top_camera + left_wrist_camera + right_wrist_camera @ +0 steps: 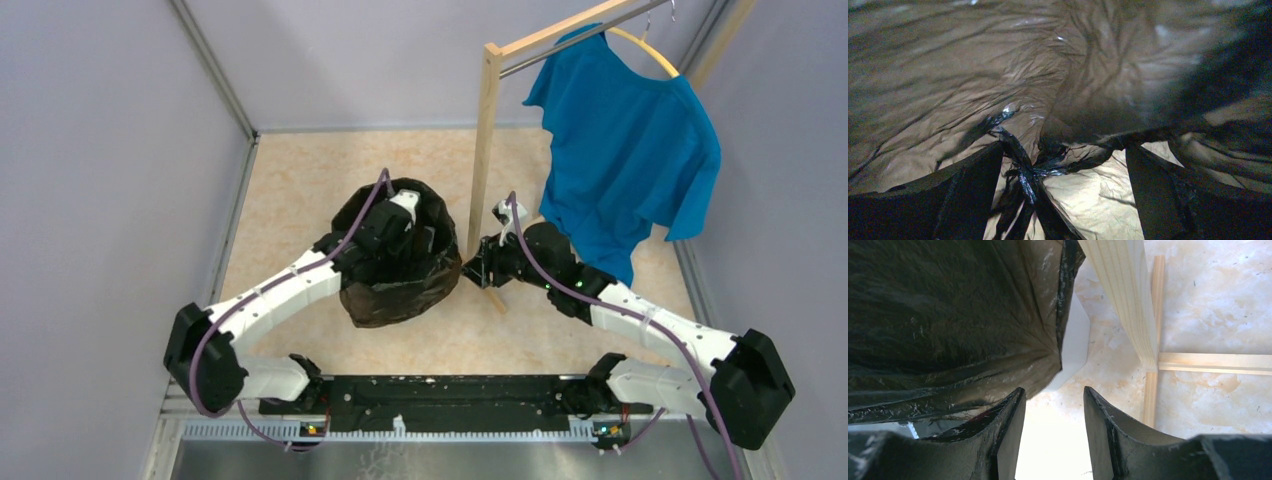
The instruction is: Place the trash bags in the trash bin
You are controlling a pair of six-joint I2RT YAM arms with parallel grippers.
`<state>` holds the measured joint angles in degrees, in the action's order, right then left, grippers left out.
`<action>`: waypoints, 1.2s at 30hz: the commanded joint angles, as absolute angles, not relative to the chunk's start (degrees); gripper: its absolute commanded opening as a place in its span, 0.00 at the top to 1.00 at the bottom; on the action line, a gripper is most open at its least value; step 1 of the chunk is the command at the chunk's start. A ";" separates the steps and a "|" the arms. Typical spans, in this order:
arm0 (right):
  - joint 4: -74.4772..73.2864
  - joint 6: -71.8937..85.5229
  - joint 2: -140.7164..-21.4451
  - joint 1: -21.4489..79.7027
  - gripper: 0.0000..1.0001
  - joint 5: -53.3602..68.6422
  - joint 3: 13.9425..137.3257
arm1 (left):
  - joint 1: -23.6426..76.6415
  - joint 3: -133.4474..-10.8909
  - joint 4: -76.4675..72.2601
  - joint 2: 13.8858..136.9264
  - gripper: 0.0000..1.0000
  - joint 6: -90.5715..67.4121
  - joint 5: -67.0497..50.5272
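The pale beige speckled table (300, 200) carries a light wooden clothes rack (487, 140), whose upright post stands just beyond the right pincer (1054, 390) and slightly to its right. The rack's foot bars lie flat further right. A blue short-sleeved cloth shirt (630, 150) hangs from the rack on a yellow hanger, well behind and to the right of that pincer. The large, crinkly, glossy black thin-plastic trash bag (400, 290) sits just left of the right pincer, draped over and into the tall white faceted plastic trash bin (1075, 340). Only a slice of the bin's side shows past the bag's edge. The left pincer (1063, 147) is down inside the bag's open mouth, lined all round by brownish, light-shot film, with the bag's gathered bottom seam directly ahead of it. Its jaws stand wide apart and clamp nothing. The right pincer is parted narrowly with only bright floor in the gap. The bag's skirt hangs beside its left finger (1008, 430); whether they touch I cannot tell.
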<state>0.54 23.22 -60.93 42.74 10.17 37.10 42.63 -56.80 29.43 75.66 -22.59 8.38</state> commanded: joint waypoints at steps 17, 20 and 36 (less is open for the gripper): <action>-3.31 20.62 -60.25 43.36 0.51 8.14 39.75 | 42.54 -66.31 36.99 56.84 0.01 -21.92 6.69; -7.10 18.61 -58.83 43.34 0.49 5.97 40.71 | 42.54 -67.00 36.66 54.63 0.02 -23.06 10.14; -15.27 23.84 -55.11 66.30 0.01 -13.32 42.44 | 42.54 -73.17 35.90 42.46 0.02 -19.08 9.62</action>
